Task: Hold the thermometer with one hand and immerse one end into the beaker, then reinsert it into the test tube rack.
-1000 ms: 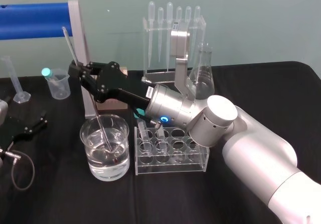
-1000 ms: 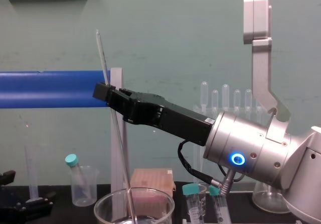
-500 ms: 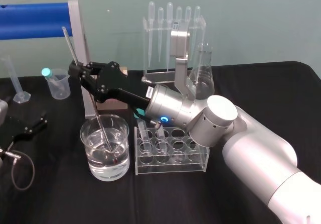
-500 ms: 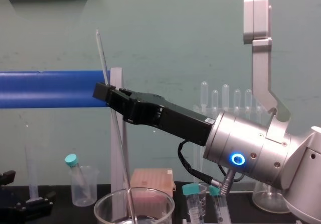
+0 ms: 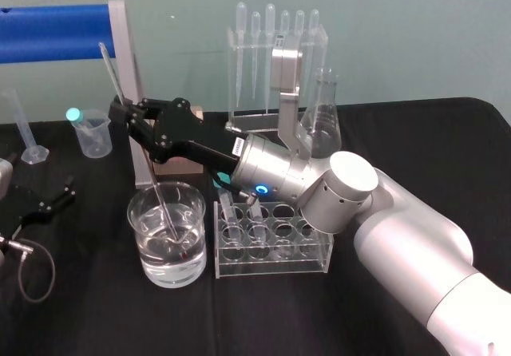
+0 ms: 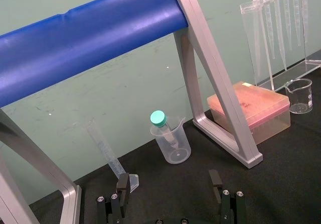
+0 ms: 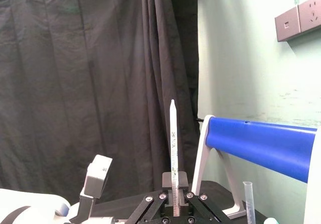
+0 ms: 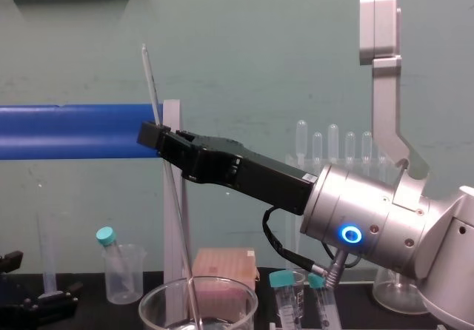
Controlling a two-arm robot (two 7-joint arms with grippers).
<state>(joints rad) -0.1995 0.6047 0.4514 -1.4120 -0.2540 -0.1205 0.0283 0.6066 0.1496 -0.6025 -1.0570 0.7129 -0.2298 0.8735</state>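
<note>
**Operator:** Where was the thermometer at that moment?

**Observer:** Your one long, thin clear glass thermometer (image 5: 112, 73) stood tilted in the one large, wide clear glass beaker (image 5: 137, 240). Its reddish lower end was under the water (image 5: 168, 252) and its top leaned toward 11 o'clock. I could not tell whether the tip touched the glass bottom.

**Operator:** And my grippers?

**Observer:** You had two. Your long black right gripper (image 5: 121, 110) reached in from 3 o'clock and was clamped on the rod above the beaker's rim. Your black left gripper (image 6: 169, 183) sat low over the black cloth (image 5: 96, 324) at 9 o'clock of the beaker. Its two fingers were spread wide and held nothing.

**Operator:** What stood around the beaker?

**Observer:** You had one clear acrylic test tube rack (image 5: 271, 264) just beside it at 3 o'clock, with two teal-capped tubes (image 8: 282, 289) standing in it. One clear conical flask (image 5: 323, 124) stood at 12 o'clock of the rack. At 10 o'clock of the beaker was one small plastic beaker (image 5: 96, 144) holding a third capped tube (image 5: 74, 116). Beyond that, toward 9 o'clock, stood one slim graduated cylinder (image 5: 24, 128).
</note>
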